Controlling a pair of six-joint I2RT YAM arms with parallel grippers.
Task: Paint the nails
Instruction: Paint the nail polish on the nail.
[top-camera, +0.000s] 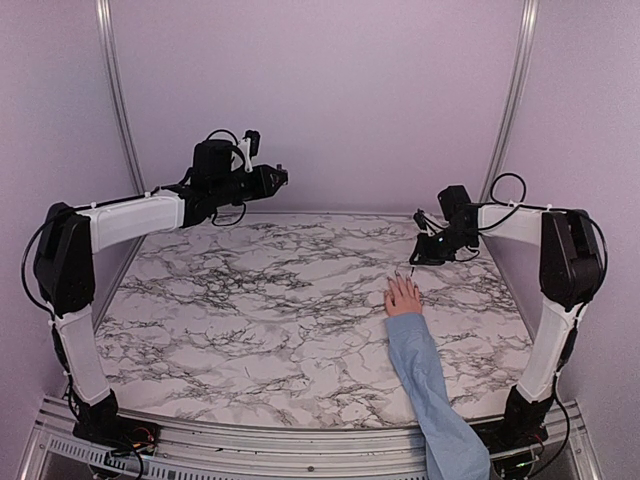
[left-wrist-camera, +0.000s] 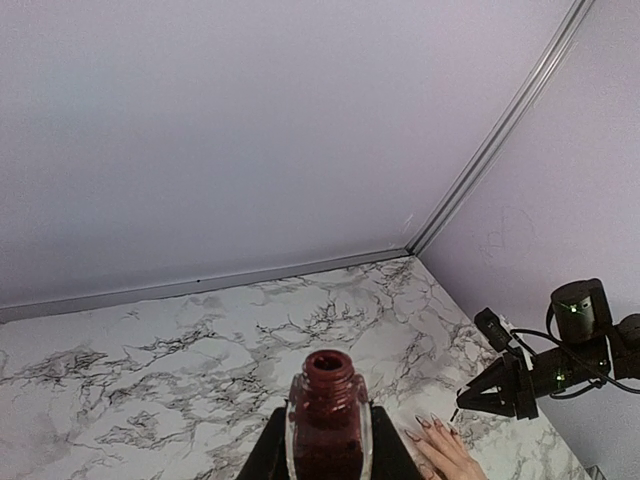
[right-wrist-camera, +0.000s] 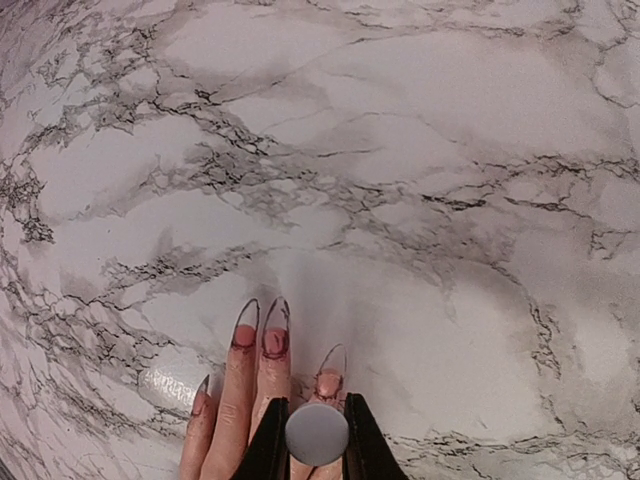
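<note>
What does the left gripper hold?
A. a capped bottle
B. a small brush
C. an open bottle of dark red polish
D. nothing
C: in the left wrist view the left gripper is shut on a bottle whose neck is uncapped, with dark red polish inside.

Left pincer is clamped on an uncapped bottle of dark red polish, neck upright between its fingers. Ahead and to its right, a hand lies flat on the marble table, nails long and pointed. Just beyond them hovers the right pincer, pinched on a thin brush that points down.
</note>
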